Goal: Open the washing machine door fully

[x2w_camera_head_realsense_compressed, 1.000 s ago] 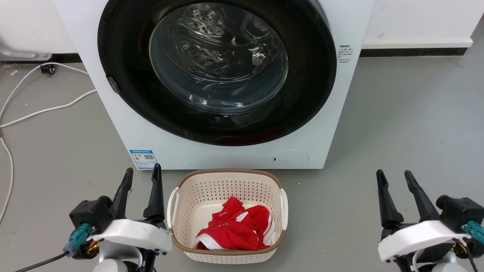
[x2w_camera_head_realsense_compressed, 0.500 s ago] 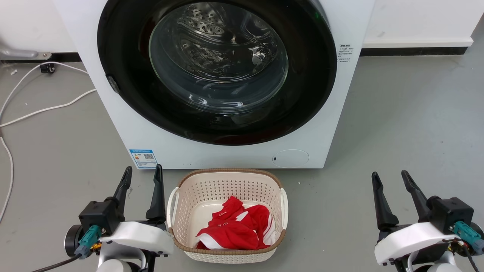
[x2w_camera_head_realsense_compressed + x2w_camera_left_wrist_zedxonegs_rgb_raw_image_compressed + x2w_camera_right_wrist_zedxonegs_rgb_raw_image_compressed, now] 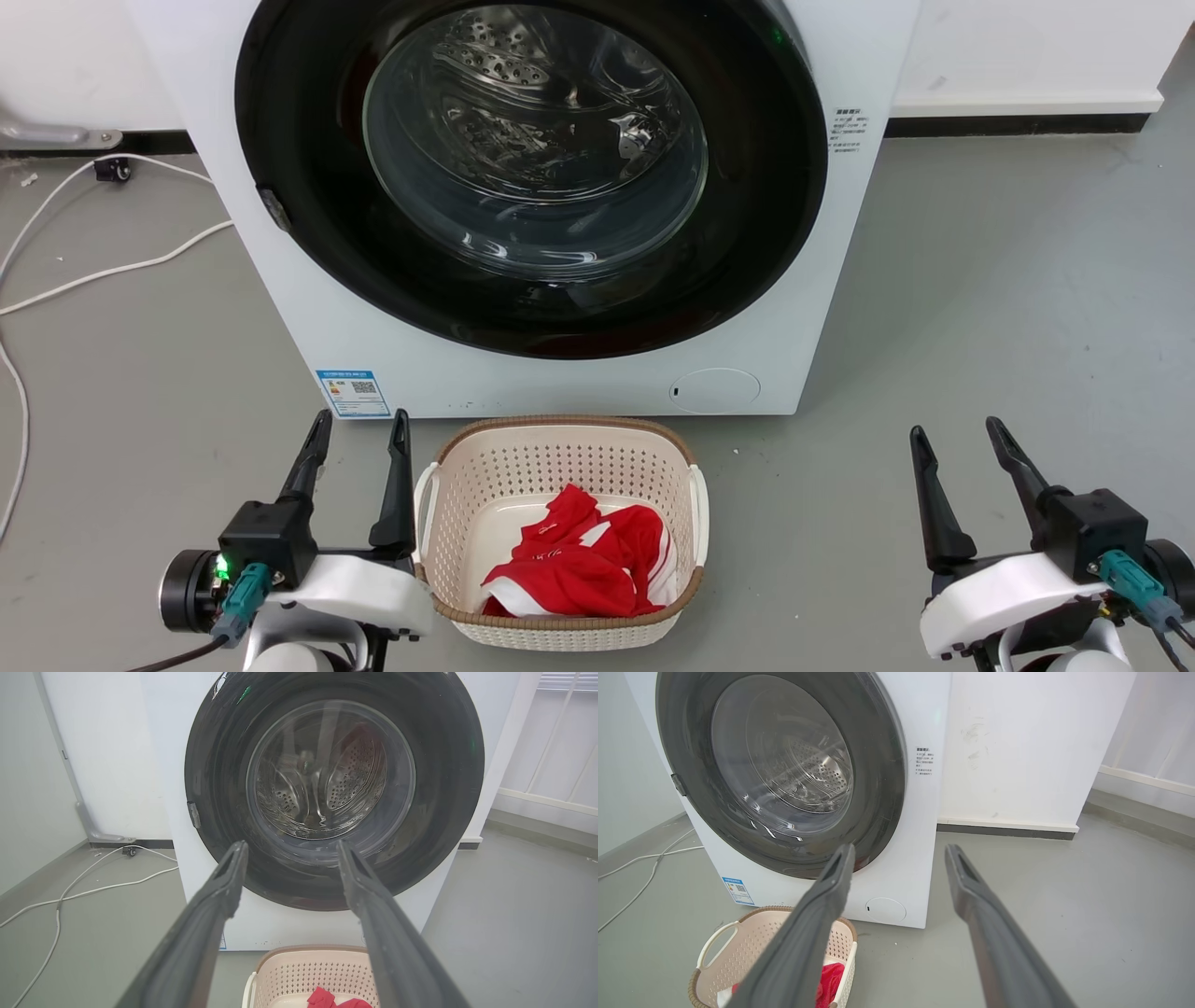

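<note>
White washing machine [image 3: 579, 383], black-rimmed door [image 3: 766, 205], red cloth [image 3: 579, 569].

No writing is large enough to read letter for letter. A blue label [image 3: 353, 393] sits at the lower left corner of the white front of the washing machine [image 3: 560, 387], below the washing machine door [image 3: 747, 243]. It bears a small QR code [image 3: 365, 386] towards its upper right and lines of fine print, too small to make out in the head view or the right wrist view. Along the front's right edge, just beside the door's black rim, stands a block of dark print [image 3: 848, 130] in several short lines, likewise too small to read.
</note>
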### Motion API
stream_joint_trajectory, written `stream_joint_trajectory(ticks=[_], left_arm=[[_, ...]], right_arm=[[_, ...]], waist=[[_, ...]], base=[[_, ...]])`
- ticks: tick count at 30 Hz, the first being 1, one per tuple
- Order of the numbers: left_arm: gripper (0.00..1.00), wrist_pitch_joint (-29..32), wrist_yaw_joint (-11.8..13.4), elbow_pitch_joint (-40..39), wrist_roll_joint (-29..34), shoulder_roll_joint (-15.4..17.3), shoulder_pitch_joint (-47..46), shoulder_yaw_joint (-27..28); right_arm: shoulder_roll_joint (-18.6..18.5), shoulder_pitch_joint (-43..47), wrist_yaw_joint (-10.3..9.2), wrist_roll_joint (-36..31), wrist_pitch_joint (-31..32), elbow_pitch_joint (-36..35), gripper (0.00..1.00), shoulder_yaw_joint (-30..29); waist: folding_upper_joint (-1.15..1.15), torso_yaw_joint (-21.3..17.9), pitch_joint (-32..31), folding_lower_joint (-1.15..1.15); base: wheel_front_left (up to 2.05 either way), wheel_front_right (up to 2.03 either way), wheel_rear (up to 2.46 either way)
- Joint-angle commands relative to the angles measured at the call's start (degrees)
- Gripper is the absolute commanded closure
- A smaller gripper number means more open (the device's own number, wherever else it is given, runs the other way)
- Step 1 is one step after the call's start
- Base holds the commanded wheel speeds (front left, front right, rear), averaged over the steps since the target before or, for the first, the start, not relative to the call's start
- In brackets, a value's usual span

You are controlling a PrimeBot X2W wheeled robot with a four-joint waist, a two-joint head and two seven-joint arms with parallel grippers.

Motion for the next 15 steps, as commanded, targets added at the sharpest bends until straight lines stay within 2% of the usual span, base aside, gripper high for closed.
stream_joint_trajectory(ticks=[1,15], left_arm=[[0.00,-0.49,0.25,0.00,1.43,0.02,0.47,-0.05],[0.00,-1.91,0.24,0.35,6.93,-0.42,0.91,0.41]], right_arm=[[0.16,0.34,-0.02,-1.35,-0.52,-0.32,0.00,0.15],[0.19,0.49,-0.02,-6.40,-1.85,0.20,0.00,0.29]], waist=[[0.00,-0.05,-0.02,0.00],[0.00,-0.06,0.01,0.00]], base=[[0.00,0.00,0.00],[0.00,0.00,0.00]])
